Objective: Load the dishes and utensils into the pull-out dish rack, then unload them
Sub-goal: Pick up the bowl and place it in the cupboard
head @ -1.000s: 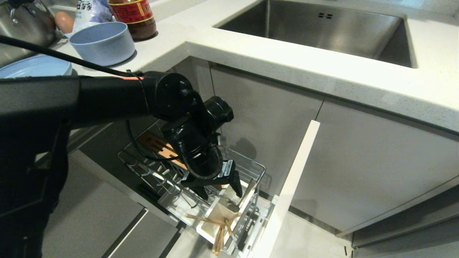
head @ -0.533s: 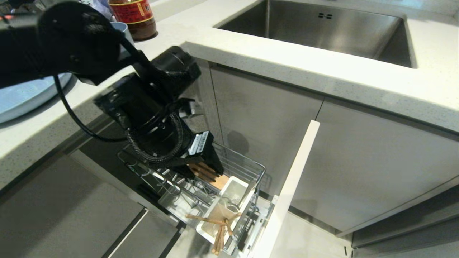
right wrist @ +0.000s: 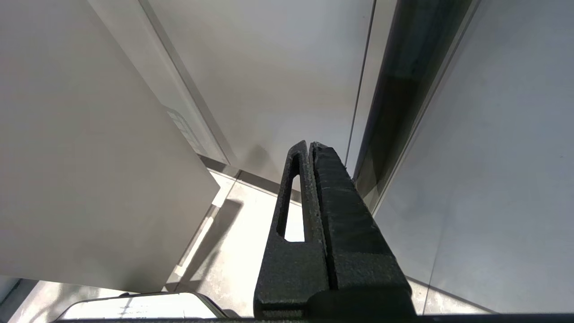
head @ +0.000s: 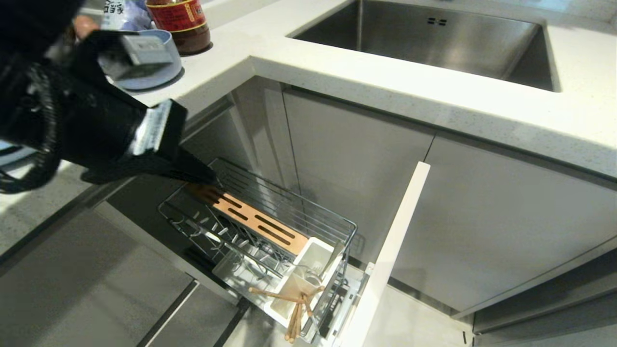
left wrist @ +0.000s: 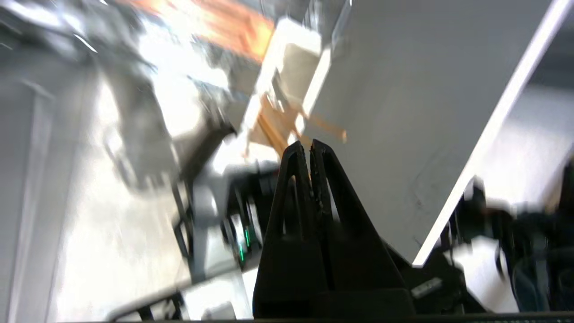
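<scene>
Left gripper (head: 205, 179) lifting clear of the pull-out dish rack (head: 308, 212), jaws now closed on nothing.

Nearest, resting crossed in the white utensil cup (head: 301, 284) at the rack's front: wooden chopsticks (head: 294, 308), with a metal fork or spoon beside them, hard to tell which. Having stood open over that cup a second ago, now hovering shut by the rack's back corner, above the slotted wood strip (head: 255, 220). Probably heading for the tabletop (head: 337, 72), where pale blue bowl (head: 144, 72) and plate (head: 9, 154) are waiting, not yet loaded. Right gripper (right wrist: 311, 148) hanging parked, closed, empty.
</scene>
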